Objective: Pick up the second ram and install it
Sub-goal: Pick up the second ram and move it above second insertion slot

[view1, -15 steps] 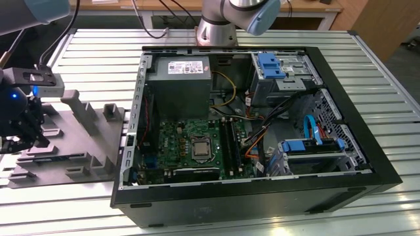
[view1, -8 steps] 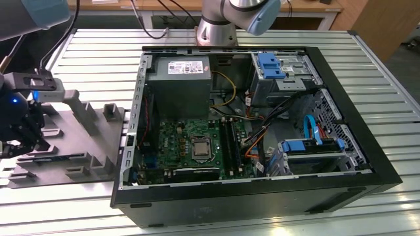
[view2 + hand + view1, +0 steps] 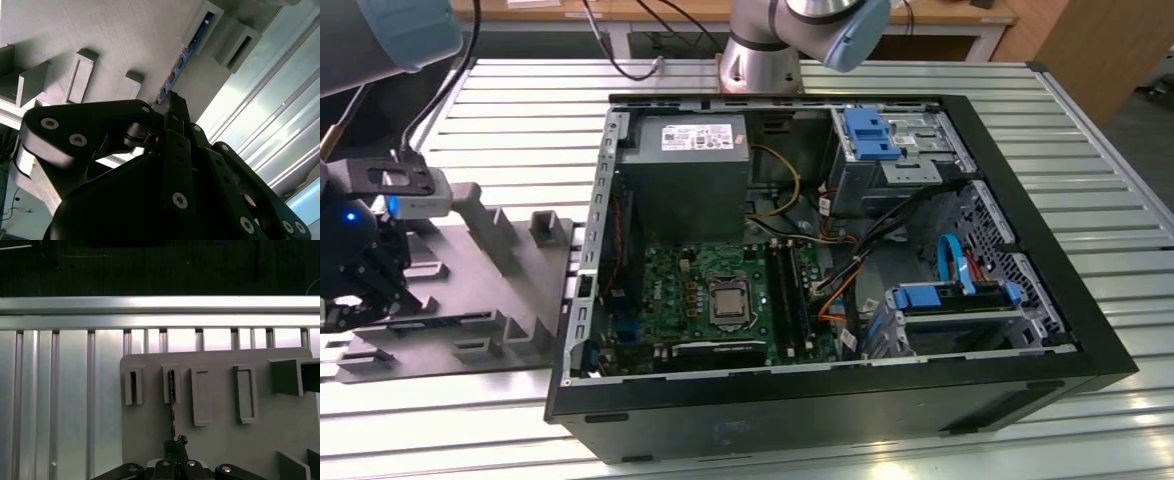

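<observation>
The second ram (image 3: pixel 186 54) is a thin blue stick seen edge-on, standing in a slot of the grey holder (image 3: pixel 100 30). In the first wrist view the ram (image 3: pixel 172 400) runs as a narrow dark line from its slot towards my fingertips. My gripper (image 3: pixel 170 100) has its fingers drawn together at the stick's near end, shut on nothing. In the exterior view the gripper (image 3: pixel 374 295) hangs low over the holder (image 3: pixel 480 300) at the exterior view's left, away from the open computer case (image 3: pixel 841 270).
The holder (image 3: pixel 220 440) carries several raised slot blocks and lies on a ribbed metal table (image 3: pixel 520 120). Inside the case are the motherboard (image 3: pixel 707 300), long black memory slots (image 3: pixel 787 290), a power supply (image 3: pixel 683 170), cables and blue drive clips (image 3: pixel 870 135). The arm's base (image 3: pixel 761 60) stands behind the case.
</observation>
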Robot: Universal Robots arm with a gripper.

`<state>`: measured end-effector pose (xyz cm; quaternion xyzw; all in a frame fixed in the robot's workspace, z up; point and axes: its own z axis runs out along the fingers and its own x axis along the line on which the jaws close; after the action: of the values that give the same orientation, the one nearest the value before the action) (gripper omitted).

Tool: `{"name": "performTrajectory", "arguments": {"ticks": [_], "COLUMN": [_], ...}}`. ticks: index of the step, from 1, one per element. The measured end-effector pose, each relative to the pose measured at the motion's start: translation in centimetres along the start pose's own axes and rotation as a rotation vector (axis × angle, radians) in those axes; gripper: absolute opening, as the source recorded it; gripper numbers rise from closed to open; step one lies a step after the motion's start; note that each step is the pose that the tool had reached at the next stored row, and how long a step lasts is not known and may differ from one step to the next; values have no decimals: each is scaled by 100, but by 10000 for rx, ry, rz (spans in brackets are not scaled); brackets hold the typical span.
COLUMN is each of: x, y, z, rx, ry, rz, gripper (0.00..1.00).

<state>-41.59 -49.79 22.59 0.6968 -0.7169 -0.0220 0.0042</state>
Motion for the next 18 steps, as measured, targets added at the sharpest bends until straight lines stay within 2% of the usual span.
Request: {"name": "performTrajectory", "arguments": {"ticks": [8,16,17,18], "x": [12,13,13,13], "y": [0,0,0,0], "z": [103,108,108,108], "rx": [0,0,0,0], "ry": [0,10,11,12], "rz": [0,0,0,0], "gripper": [11,11,17,17]}}
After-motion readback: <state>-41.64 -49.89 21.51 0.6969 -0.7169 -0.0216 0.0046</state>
